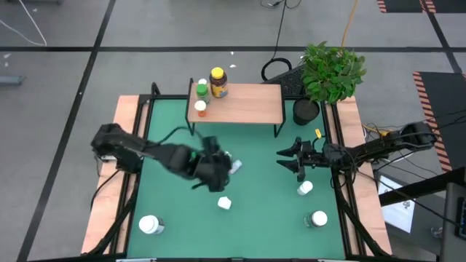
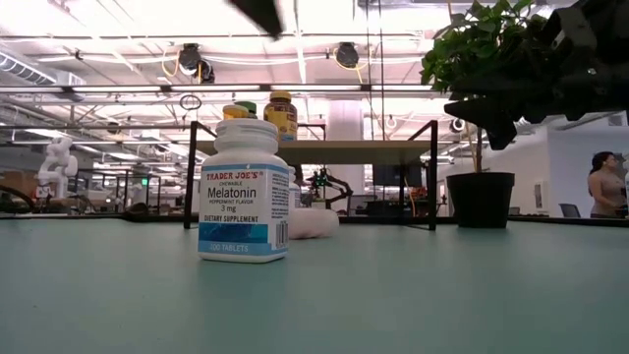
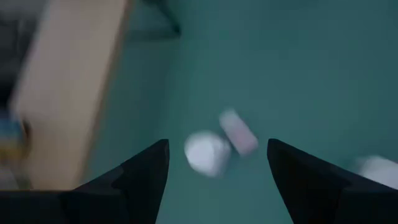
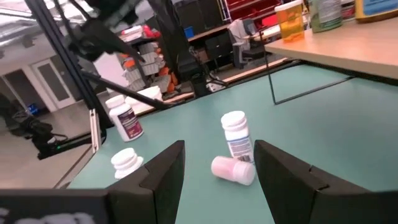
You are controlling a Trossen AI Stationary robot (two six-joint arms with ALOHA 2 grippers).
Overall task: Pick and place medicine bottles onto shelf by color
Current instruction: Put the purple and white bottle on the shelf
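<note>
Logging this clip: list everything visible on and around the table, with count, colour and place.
shelf: one, light wood top, black legs, far end of the mat
amber bottle: one, yellow lid, on the shelf's left part
green bottle: one, green cap, on the shelf beside the amber one
orange bottle: one, white cap, shelf's left front
white bottles: five, scattered on the near mat
pale bottle: one, whitish-lilac, on the mat by the left gripper
mat: one, green
potted plant: one, green, black pot, right of the shelf
person: one, in the room beyond
left gripper: fingers open, mid-mat
right gripper: fingers open, right of centre
</note>
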